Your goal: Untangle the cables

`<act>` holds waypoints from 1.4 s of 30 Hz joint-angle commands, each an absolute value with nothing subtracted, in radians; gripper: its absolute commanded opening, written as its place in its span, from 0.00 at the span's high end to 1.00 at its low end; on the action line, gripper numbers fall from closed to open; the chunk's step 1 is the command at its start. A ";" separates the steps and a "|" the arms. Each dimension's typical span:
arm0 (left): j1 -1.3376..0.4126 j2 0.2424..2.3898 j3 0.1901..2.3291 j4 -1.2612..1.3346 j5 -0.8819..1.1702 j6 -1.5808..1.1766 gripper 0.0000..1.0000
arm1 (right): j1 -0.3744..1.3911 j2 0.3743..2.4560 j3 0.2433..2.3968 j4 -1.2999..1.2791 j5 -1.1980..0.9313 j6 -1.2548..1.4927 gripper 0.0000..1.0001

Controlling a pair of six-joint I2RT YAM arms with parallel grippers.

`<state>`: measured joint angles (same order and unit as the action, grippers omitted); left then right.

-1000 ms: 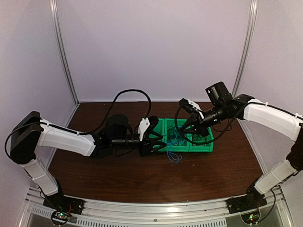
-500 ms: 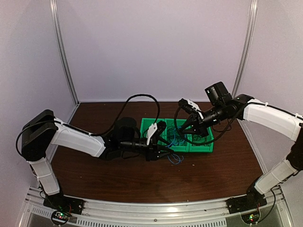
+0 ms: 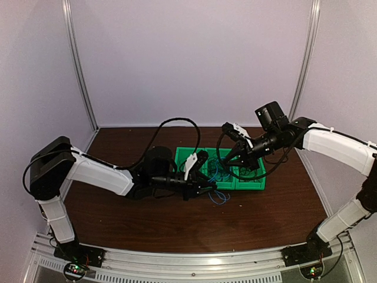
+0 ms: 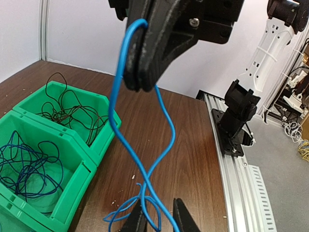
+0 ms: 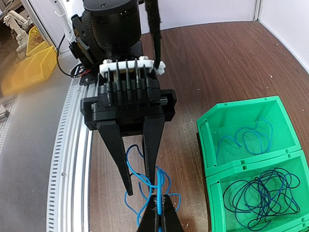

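At the near edge an aluminium rail point(image 3: 194, 257) carries both arm bases. Beyond it, on the brown table point(image 3: 265, 218), the lower end of a blue cable point(image 4: 112, 99) lies in small loops just near of a row of three green bins point(image 3: 250, 184). The left pincer point(image 4: 157, 220) reaches in from the left, well above the table. It stands narrowly open, with the cable's strands running between its fingers and not clamped. Higher up, towards the bins, the right pincer point(image 5: 158, 200) is closed tight on the same cable, which hangs from it in a long twisted loop down to the table. Seen from above, the left arm's wrist hides part of the left bin, and the right arm's thick black lead point(image 3: 218, 154) loops over the right one. The left bin holds a light blue wire point(image 5: 244, 140), the middle bin a dark blue tangle point(image 5: 260, 193), and the right bin thin black wires point(image 4: 67, 108).
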<state>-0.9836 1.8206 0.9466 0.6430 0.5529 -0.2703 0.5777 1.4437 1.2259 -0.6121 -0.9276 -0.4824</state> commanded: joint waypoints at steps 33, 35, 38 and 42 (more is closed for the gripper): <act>-0.839 1.557 0.950 0.383 0.249 -0.201 1.00 | 0.252 1.300 0.884 -0.361 -0.930 -0.437 0.62; -0.823 1.571 0.982 0.338 0.228 -0.198 1.00 | 0.242 1.288 0.874 -0.347 -0.915 -0.434 0.62; -0.795 1.600 1.032 0.250 0.187 -0.197 1.00 | 0.237 1.272 0.862 -0.324 -0.893 -0.422 0.62; -0.775 1.637 1.082 0.190 0.144 -0.197 1.00 | 0.234 1.271 0.858 -0.319 -0.882 -0.424 0.62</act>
